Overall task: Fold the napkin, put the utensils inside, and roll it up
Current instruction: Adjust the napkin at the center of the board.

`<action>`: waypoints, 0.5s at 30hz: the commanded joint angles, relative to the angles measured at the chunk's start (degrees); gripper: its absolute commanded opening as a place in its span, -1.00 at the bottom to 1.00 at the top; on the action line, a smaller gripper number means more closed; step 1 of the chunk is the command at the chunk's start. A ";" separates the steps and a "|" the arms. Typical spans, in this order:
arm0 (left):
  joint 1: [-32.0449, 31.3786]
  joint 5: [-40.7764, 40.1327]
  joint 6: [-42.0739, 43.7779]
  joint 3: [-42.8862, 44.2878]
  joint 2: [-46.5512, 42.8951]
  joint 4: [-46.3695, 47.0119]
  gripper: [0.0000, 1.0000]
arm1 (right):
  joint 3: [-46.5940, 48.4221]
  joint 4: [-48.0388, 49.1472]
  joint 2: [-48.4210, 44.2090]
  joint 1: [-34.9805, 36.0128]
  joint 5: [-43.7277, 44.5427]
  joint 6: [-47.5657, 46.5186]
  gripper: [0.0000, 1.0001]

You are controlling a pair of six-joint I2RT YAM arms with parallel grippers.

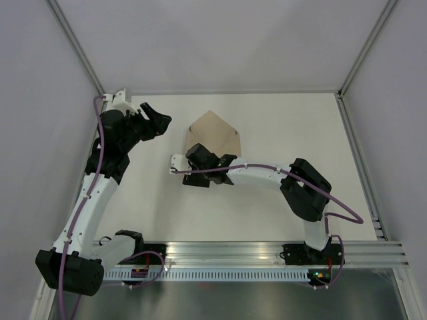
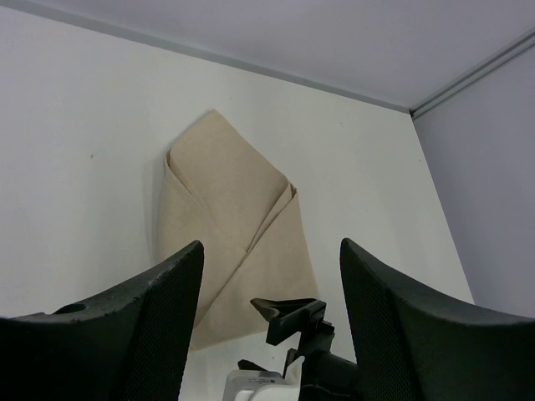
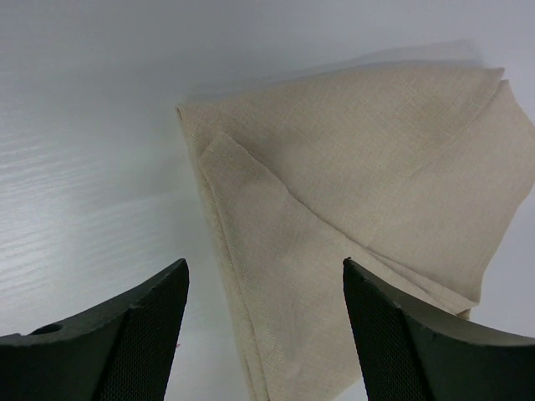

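Observation:
The tan napkin lies flat on the white table, folded into a pointed shape with two flaps crossing over its middle. My right gripper hovers open over its near left corner; in the right wrist view the cloth lies between and beyond the gripper, whose fingers hold nothing. My left gripper is raised at the left of the napkin, open and empty. The left wrist view shows the napkin beyond the left gripper, with the right gripper at its near edge. The utensils are out of view.
Grey walls with metal frame posts close the table on the left, back and right. An aluminium rail runs along the near edge, where both arm bases stand. The right arm stretches across the table's near right part.

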 commanded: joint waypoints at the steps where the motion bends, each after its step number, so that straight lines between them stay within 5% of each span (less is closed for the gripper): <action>1: -0.08 0.87 1.13 1.28 -1.89 0.29 0.43 | 2.85 -3.54 1.02 1.17 5.33 1.11 0.60; 15: 0.01 1.04 0.87 0.75 -0.66 0.38 0.43 | 1.01 -1.61 1.20 2.22 8.06 0.06 0.61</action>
